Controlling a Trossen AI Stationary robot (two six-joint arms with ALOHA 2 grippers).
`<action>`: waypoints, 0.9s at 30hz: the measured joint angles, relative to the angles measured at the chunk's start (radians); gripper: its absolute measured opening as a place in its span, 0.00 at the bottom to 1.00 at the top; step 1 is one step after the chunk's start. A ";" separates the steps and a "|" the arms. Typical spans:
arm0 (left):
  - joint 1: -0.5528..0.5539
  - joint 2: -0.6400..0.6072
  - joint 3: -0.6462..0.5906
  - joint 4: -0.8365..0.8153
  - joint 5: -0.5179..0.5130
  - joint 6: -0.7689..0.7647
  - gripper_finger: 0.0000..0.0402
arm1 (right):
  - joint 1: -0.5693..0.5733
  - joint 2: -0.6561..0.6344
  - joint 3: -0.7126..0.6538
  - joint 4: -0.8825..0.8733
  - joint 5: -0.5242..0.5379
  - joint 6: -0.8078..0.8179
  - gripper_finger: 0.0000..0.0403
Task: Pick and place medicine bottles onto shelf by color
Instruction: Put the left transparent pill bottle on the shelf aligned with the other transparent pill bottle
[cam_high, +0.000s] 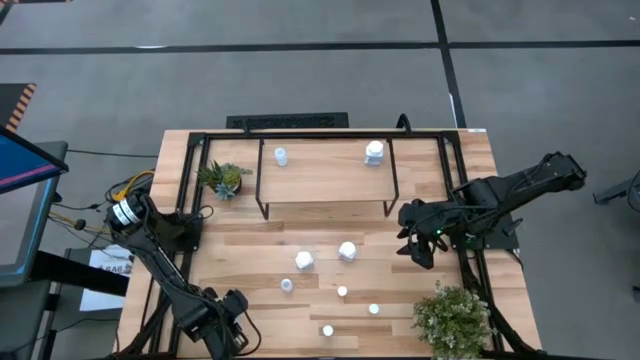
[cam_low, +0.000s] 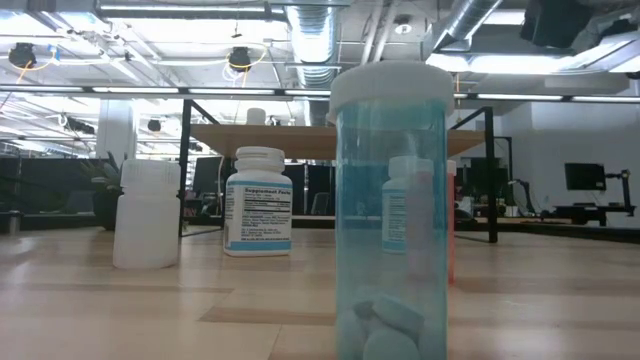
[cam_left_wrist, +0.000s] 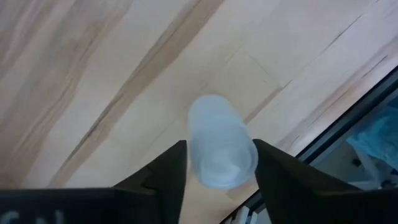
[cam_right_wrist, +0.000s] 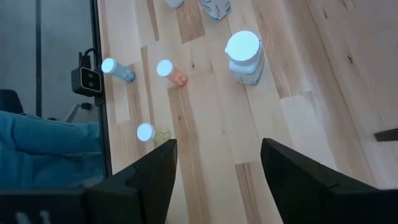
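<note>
Left gripper (cam_left_wrist: 217, 162) is down at the table's (cam_high: 250, 245) near-left corner w/ a pale bottle (cam_left_wrist: 221, 149) sitting right between its fingers (cam_left_wrist: 168, 171). Fingers look like they're flanking its sides, but can't tell if they're actually touching yet, so call it mid-grasp imo. To do this bit well: get the squeeze centred on the body, not the cap, bc a round bottle will roll out if one finger lands first, and lift straight up before swinging over. It's also close to the table edge, so no sideways nudging. Moving right, the loose bottles are scattered mid-table, e.g. a big white bottle (cam_high: 304, 260) and small ones nearer the front. The shelf (cam_high: 325, 175) at the back already has a small bottle (cam_high: 281, 156) and a bigger white one (cam_high: 374, 152) on top. Right gripper (cam_right_wrist: 214, 171) hovers over the table's right side, fingers spread wide w/ nothing between them, a white-capped bottle (cam_right_wrist: 244, 56) well ahead of them.
</note>
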 joint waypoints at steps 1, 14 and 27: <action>0.000 0.000 0.000 0.002 0.000 0.000 0.36 | 0.000 0.000 0.000 0.000 0.000 -0.001 0.63; 0.131 -0.026 0.196 -0.022 0.004 0.268 0.28 | -0.001 0.000 0.000 0.002 0.000 0.000 0.63; 0.570 -0.047 0.576 -0.470 0.170 0.987 0.28 | -0.001 0.000 0.000 0.002 0.000 0.000 0.63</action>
